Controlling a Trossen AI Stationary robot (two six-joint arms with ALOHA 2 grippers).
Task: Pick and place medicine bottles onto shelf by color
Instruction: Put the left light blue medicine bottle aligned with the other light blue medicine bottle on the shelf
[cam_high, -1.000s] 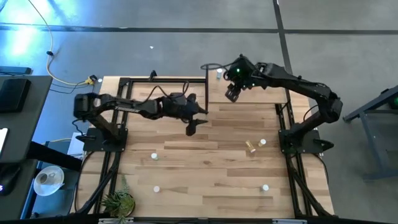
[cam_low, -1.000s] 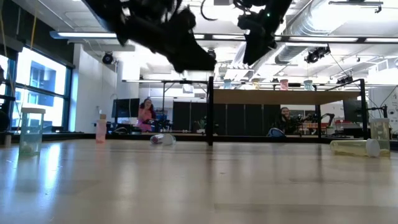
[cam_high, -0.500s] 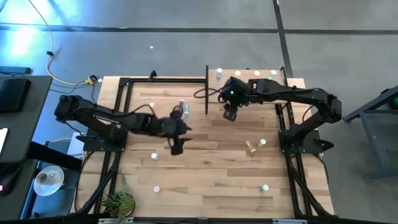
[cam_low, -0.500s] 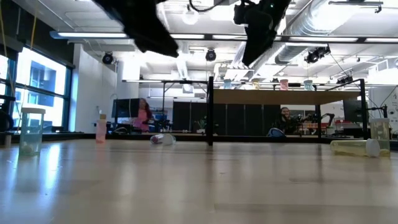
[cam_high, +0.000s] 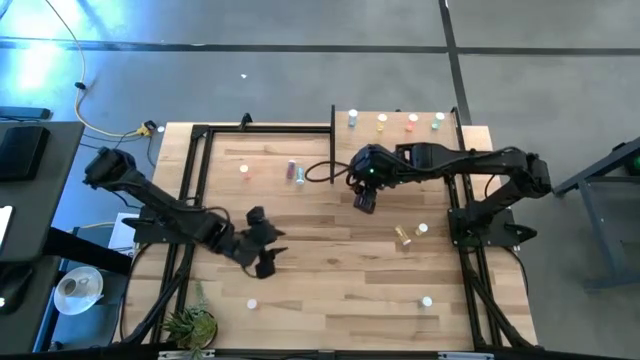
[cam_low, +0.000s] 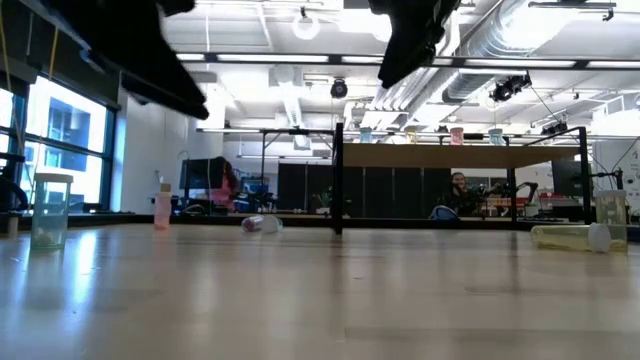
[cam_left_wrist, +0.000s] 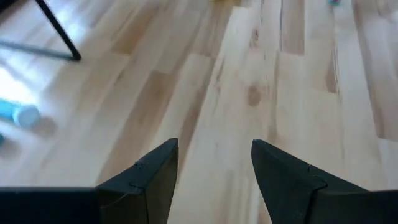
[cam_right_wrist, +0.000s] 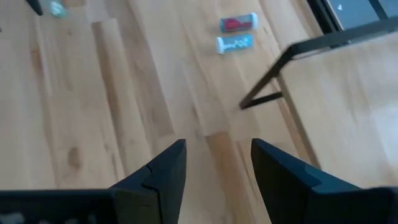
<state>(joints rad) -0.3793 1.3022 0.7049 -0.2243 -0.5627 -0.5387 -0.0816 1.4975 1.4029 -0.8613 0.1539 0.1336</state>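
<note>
My left gripper (cam_high: 265, 266) hangs open and empty over the near-left part of the table; its fingers (cam_left_wrist: 155, 171) show bare planks between them. My right gripper (cam_high: 362, 204) is open and empty above the table's middle, near the shelf (cam_high: 470, 150). The shelf is a pale board with black uprights (cam_high: 332, 140), and several white-capped bottles (cam_high: 382, 121) stand along its far edge. A red bottle (cam_right_wrist: 238, 23) and a blue bottle (cam_right_wrist: 233, 42) lie side by side on the table beyond the right gripper. A yellow bottle (cam_high: 404, 236) lies at the right.
Other small bottles are scattered on the planks: one at the far left (cam_high: 244, 169), two near the front edge (cam_high: 253, 302) (cam_high: 427, 300). The blue bottle (cam_left_wrist: 17, 114) lies beside the red one. A small plant (cam_high: 190, 325) stands at the near-left corner. People sit in the room behind (cam_low: 455, 190).
My left gripper has swung from the table's middle toward the near-left corner and gone lower. My right gripper has drawn back from the shelf's edge toward the table's middle and near side. Neither carries anything.
</note>
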